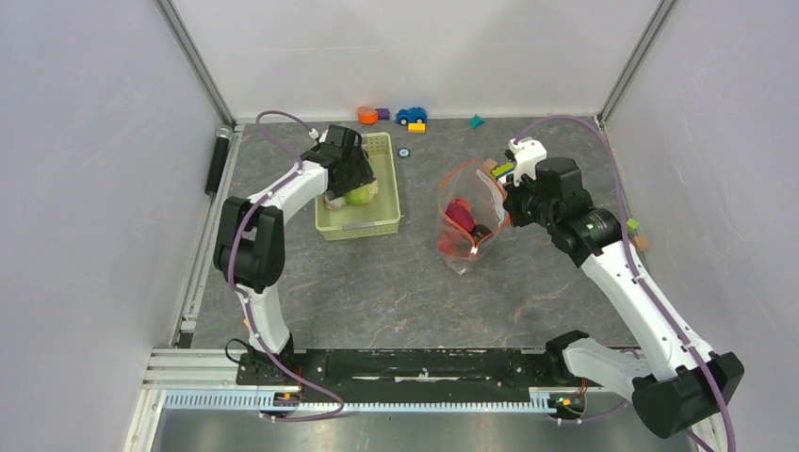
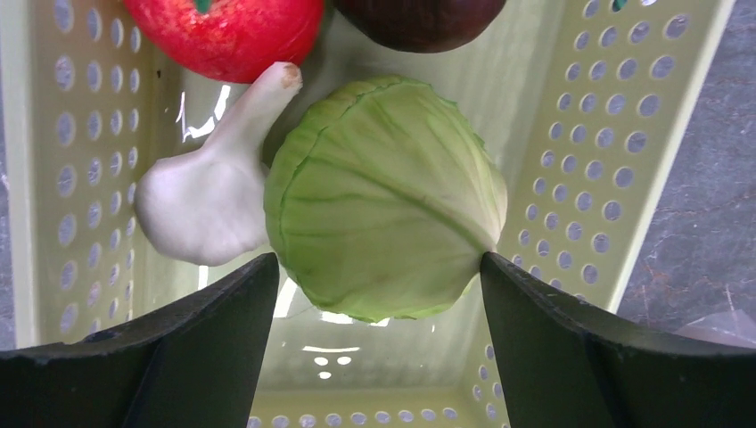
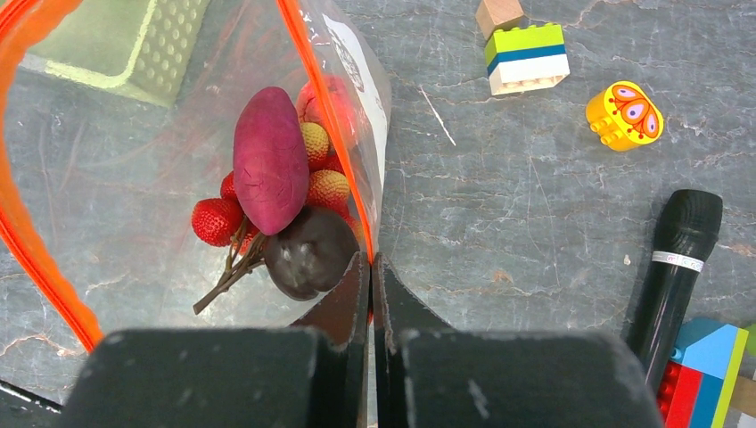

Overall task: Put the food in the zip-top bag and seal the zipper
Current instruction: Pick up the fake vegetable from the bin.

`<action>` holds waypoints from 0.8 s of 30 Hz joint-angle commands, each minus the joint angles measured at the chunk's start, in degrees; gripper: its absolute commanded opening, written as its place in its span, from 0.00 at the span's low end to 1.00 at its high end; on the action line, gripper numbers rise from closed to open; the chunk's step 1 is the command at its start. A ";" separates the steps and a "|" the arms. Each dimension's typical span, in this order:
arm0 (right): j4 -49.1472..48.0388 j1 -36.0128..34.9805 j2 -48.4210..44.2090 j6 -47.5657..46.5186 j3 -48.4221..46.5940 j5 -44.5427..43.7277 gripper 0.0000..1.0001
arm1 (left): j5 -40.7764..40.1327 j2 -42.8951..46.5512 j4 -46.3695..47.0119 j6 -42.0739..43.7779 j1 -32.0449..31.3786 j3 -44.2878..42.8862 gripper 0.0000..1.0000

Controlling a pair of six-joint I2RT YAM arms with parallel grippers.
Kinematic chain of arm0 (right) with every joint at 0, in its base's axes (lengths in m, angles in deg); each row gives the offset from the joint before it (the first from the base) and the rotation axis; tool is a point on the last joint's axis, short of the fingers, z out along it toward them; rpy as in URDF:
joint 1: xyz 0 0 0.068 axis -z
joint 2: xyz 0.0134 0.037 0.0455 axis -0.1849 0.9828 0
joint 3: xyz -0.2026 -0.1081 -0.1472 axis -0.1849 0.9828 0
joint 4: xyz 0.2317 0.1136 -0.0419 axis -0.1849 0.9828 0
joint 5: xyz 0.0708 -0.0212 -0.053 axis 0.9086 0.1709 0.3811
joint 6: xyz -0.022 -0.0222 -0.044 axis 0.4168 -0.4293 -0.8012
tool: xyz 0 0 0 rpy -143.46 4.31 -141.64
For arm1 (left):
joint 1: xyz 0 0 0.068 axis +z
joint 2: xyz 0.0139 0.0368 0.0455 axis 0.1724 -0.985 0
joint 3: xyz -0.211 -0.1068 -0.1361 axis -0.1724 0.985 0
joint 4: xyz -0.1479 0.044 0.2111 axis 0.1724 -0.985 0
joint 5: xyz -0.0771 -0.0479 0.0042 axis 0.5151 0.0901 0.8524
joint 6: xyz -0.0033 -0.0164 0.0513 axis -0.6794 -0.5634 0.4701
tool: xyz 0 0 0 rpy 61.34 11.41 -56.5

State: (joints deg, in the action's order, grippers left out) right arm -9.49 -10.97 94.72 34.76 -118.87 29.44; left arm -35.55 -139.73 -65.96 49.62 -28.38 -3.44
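Pale green perforated plastic basket (image 1: 363, 229) sits left of centre on the grey stone-look surface (image 1: 415, 292). The left claw (image 2: 376, 267) reaches down into it, its fingers spread wide on either side of the round green cabbage (image 2: 383, 196). Whether they touch it I cannot tell.

A white garlic bulb toy (image 2: 201, 205) leans against the cabbage on one side, right by one finger. The basket's side wall stands close on the other. A glossy red fruit (image 2: 227, 31) and a dark purple piece (image 2: 419, 18) lie beyond them.

The clear zip-top bag (image 3: 134, 178) stands well apart from the basket, right of centre, mouth gaping. The right claw (image 3: 370, 267) is pinched fully closed on the bag's rim, where the orange-red zipper strip (image 3: 314, 94) runs down into the fingers.

Inside the bag lie a magenta sweet-potato shape (image 3: 270, 160), red strawberries (image 3: 217, 220), bumpy yellow-red fruits (image 3: 328, 187) and a dark purple round piece (image 3: 310, 252).

Beside the bag lie a green, blue and white block (image 3: 528, 58), a yellow round block (image 3: 624, 114) and a black cylinder with a silver band (image 3: 673, 267). A blue toy car (image 1: 411, 115) rests by the back wall.
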 commanded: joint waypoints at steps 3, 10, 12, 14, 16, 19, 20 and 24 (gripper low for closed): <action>-1.04 0.18 0.33 -1.01 -0.68 -1.52 0.00 | -1.25 -2.35 0.42 -0.54 0.53 -3.23 0.77; -1.04 0.17 0.81 -1.14 -1.17 -2.01 0.00 | 0.06 -2.60 0.46 0.75 0.62 -3.76 0.48; -1.04 0.18 0.89 -1.15 -1.35 -2.06 0.00 | 0.01 -2.23 0.47 1.01 0.64 -3.68 0.38; -1.04 0.18 0.84 -1.17 -1.54 -2.15 0.00 | 0.00 -1.94 0.42 1.26 0.62 -3.66 0.29; -0.99 0.17 0.87 -1.23 -1.71 -2.52 0.00 | -0.02 -1.69 0.46 1.38 0.67 -3.54 0.19; -1.08 0.18 0.74 -1.33 -1.72 -3.22 0.00 | 1.09 -1.19 0.38 1.63 0.62 -3.52 0.02; -1.04 0.18 0.63 -1.36 -1.74 -3.28 0.00 | 1.38 -0.93 0.46 1.86 0.62 -3.42 0.02; -1.02 0.19 0.33 -1.48 -1.83 -3.79 0.00 | 0.74 0.99 0.46 3.08 0.62 -2.80 0.02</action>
State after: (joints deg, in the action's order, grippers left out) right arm -9.51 -10.97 95.61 34.17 -118.87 27.17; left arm -34.61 -141.23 -65.83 50.29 -28.25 -5.34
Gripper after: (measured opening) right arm 0.010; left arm 0.633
